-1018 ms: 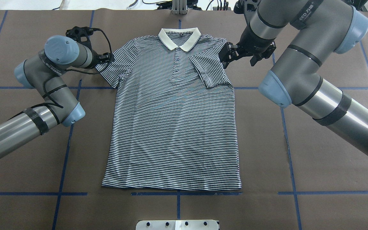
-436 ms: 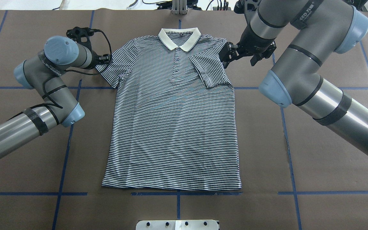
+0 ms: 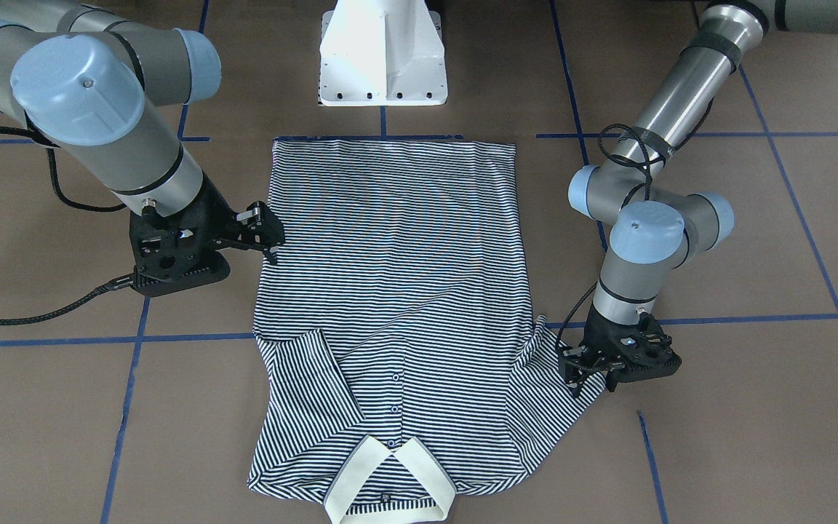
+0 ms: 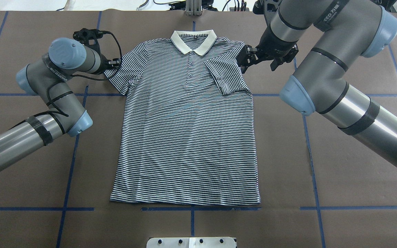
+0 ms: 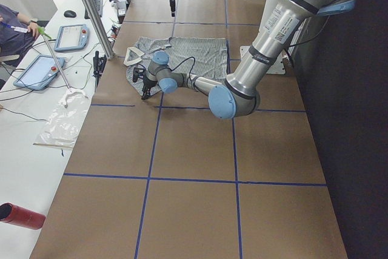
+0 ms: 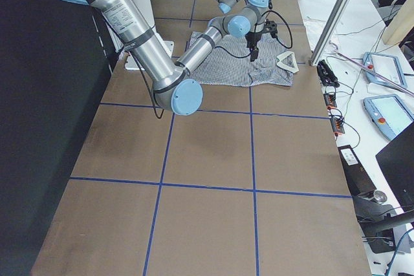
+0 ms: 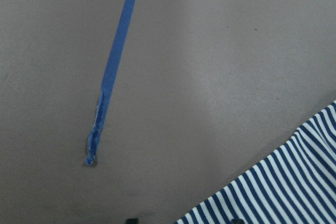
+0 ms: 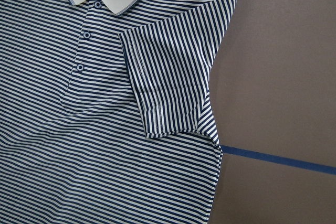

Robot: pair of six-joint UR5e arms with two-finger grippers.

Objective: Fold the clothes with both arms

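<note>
Evidently laid out for folding, the short-sleeved navy-and-white striped polo shirt (image 4: 184,137) lies flat and face up at the middle of the brown paper-covered table (image 4: 339,165). Its plain cream collar (image 4: 193,41) points away from the robot and its hem sits square, just short of a blue tape line (image 4: 171,208). The sleeve on the robot's right (image 4: 224,77) is already turned in across the chest, so that side runs nearly straight from shoulder to hem. The black two-finger right gripper (image 3: 268,234) hangs just off that shoulder, clear of the cloth, jaws apart and holding nothing, probably kept aside so it does not drag the fold. The other sleeve (image 4: 122,74) is spread outward, and the black left gripper (image 3: 577,372) is low at its outer edge, a sensible place to pinch the cuff for a matching fold. The left wrist camera shows only the striped edge in one corner and two dark tips set apart at the bottom. From that I judge the jaws open and the cloth not yet clamped. The next move calls for a clean bite on the cuff without rucking the body beneath.
</note>
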